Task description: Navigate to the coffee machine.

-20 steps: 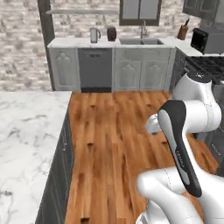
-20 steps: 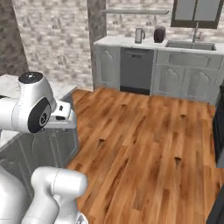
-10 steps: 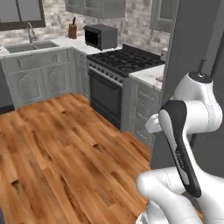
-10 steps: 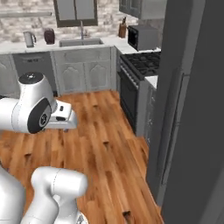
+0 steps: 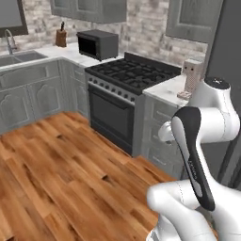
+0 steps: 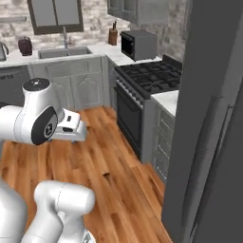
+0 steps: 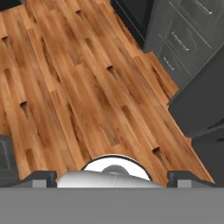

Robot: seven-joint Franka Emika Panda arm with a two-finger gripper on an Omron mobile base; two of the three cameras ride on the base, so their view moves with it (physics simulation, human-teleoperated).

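Coffee machine: there it is, the tan-pink coffee machine [image 5: 192, 75] standing upright on the pale counter [image 5: 165, 91] just to the right of the stove [image 5: 134, 71], partly tucked behind the arm's white shoulder in the left base view.
Neighbours: black microwave [image 5: 97, 44] sits further along the counter past the stove, knife block [image 5: 61, 37] beyond that, sink [image 6: 64, 51] on the back run. Tall dark fridge [image 6: 211, 123] looms right beside the machine's bit of counter.
Approach: I'd judge the base is near but not yet squared up to the machine; it sits off to the right, with open wood floor [image 7: 78, 87] in between.
Gripper: gripper [image 7: 111, 177] carried over the floor, fingertips set far apart at the bottom corners of the hand view, nothing between them.
Risk one: the fridge is the big worry; driving on toward the counter could clip its side panel with the base.
Risk two: stopping in front of the stove or microwave instead would be parking at the wrong appliance.
Risk three: the grey drawers [image 7: 188, 37] under the counter are close; rolling in too far could bump them.
Risk four: the arm's elbow juts toward the counter, so a sharp turn might swing it at the machine.
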